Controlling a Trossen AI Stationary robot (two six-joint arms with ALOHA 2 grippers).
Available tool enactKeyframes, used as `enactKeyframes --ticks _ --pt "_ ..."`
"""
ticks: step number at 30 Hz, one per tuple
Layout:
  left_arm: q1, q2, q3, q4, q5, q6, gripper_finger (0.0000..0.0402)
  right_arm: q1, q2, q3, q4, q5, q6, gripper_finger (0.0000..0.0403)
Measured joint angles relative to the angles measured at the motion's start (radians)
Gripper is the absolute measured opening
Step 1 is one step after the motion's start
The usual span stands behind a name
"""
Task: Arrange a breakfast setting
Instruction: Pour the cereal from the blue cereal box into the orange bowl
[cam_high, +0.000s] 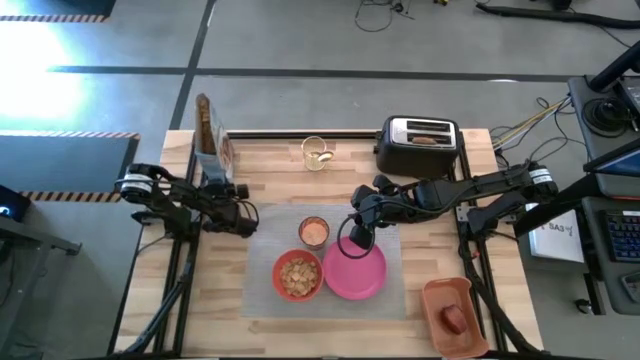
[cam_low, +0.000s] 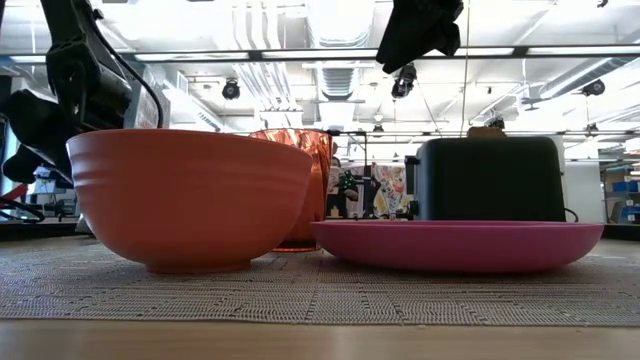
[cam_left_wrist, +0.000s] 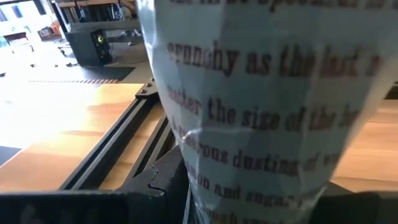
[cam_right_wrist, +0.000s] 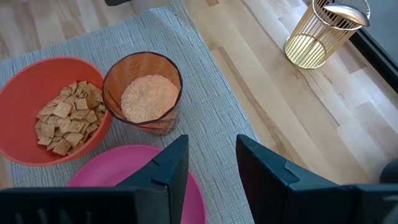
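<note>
Left gripper (cam_high: 222, 190): at the grey woven mat's (cam_high: 265, 290) left edge, pinching the printed cereal box (cam_high: 212, 137), which stands upright near the wooden tabletop's (cam_high: 270, 160) far-left corner.
Right gripper (cam_right_wrist: 208, 163): fingers spread, nothing between them, hovering over the round pink plate (cam_high: 354, 270).
Red-orange bowl (cam_high: 298, 276): on the mat, full of cereal squares, touching the plate's left side.
Orange-tinted cup (cam_high: 314, 232): just behind the bowl.
Brown piece of bread: on the orange tray (cam_high: 440, 296), near-right corner.
</note>
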Motion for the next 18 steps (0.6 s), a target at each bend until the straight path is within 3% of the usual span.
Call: enactKeyframes --ticks 5,18 --pt "0.020 0.000 -0.027 0.002 -0.055 -0.023 0.0135 0.000 0.000 0.000 0.000 0.000 0.000 0.0123" --pt "0.022 0.000 -0.064 0.017 -0.026 -0.099 0.0143 0.000 0.000 0.000 0.001 0.000 0.000 0.0123"
